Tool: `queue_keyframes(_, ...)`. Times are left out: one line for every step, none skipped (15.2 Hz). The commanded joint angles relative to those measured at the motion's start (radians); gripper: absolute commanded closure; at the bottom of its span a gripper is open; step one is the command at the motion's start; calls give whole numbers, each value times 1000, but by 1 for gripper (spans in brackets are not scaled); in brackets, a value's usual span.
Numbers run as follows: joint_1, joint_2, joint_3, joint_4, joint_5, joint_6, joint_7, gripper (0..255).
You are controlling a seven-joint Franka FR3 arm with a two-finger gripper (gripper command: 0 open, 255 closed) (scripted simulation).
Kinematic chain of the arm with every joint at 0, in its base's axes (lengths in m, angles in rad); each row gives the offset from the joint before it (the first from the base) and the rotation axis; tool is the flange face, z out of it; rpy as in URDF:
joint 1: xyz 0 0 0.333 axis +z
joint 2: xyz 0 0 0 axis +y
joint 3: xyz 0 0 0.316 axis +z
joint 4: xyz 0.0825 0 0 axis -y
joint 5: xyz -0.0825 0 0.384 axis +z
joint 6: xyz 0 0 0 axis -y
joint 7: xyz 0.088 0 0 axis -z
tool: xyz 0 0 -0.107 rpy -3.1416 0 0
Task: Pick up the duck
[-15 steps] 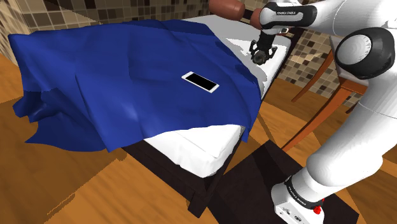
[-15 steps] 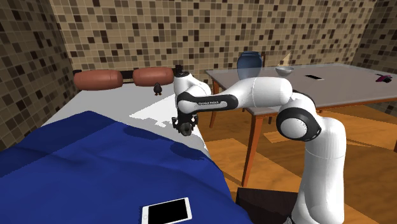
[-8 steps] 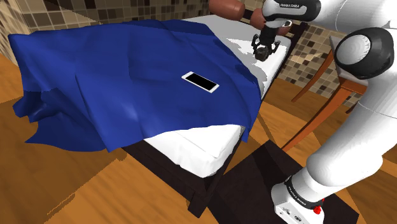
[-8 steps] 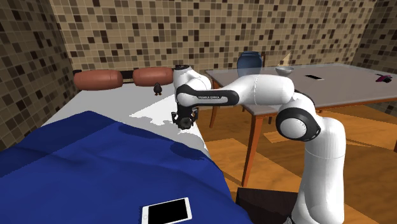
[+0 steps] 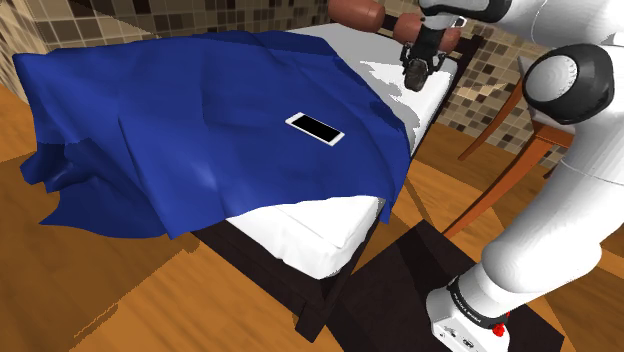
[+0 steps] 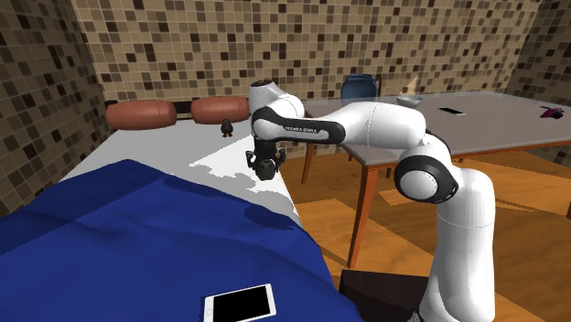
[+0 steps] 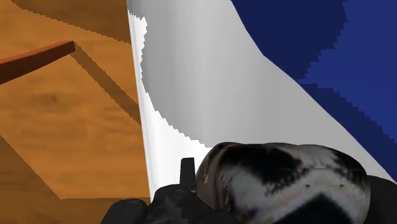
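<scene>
Blue blanket (image 5: pixel 200 110) covers most of the bed (image 5: pixel 320 235) in the shoulder view, with a white phone (image 5: pixel 315 128) lying flat on it. The white arm (image 5: pixel 570 90) reaches to the bed's far corner, where the jaws hang over bare white sheet near a brown pillow (image 5: pixel 355 12).

From the second exterior view, the jaws hover just above the mattress edge, with open floor right beside them. A small dark figure (image 6: pixel 226 126) stands apart by the two brown pillows, and a grey tabletop (image 6: pixel 494 119) lies behind the arm.

In the wrist view a mottled black-and-white lump, apparently the duck (image 7: pixel 286 181), sits wedged between the jaws. They look clenched against its sides, above the sheet's edge and the wooden floor (image 7: pixel 63 127).

The risk from here is that the duck's rounded body could squirm out of the grip on any quick swing. This close to the edge, it would likely fall to the floor rather than the bed.
</scene>
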Motion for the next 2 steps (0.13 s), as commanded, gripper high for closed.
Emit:
queue_keyframes(-1, 8, 0, 30, 1, -22, -3, 255)
queue_keyframes(-1, 7, 0, 30, 1, -22, -3, 255)
